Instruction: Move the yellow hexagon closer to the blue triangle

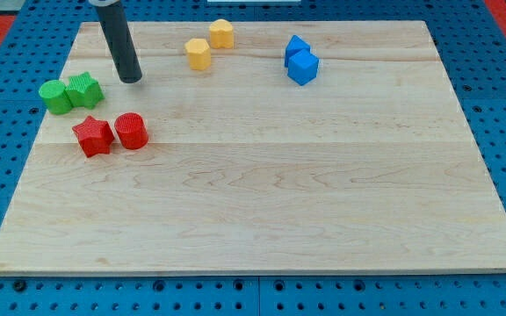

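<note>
Two yellow blocks (210,44), hexagon prob. left; intact.

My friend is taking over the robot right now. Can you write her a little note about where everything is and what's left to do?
My tip rests on the board near the view's top left, right of the green blocks, touching no block.
Two yellow blocks sit side by side at the top middle; which one is the hexagon I cannot tell.
Two blue blocks sit touching, right of the yellow ones; the triangle is not clear either.
Red star and red cylinder lie at the left.
Done: nothing visible.
Left: push the yellow hexagon right, toward the blue.
</note>
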`<state>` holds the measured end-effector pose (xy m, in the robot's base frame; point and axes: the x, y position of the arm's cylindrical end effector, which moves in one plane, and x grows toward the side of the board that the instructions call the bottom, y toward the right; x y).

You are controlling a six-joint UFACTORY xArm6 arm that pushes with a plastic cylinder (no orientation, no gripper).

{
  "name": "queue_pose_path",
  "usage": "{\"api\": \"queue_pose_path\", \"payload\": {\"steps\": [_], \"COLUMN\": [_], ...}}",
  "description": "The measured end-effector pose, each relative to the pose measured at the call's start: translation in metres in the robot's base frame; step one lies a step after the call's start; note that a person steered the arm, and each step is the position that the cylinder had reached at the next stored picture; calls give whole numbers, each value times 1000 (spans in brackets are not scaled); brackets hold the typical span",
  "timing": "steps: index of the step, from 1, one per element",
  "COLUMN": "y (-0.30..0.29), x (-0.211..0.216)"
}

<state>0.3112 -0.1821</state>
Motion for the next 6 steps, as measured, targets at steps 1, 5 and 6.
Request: {"api": "queue_pose_path", "payload": {"steps": [1,5,6], "y": [9,71,73], "x": [-32,-31,-24]}}
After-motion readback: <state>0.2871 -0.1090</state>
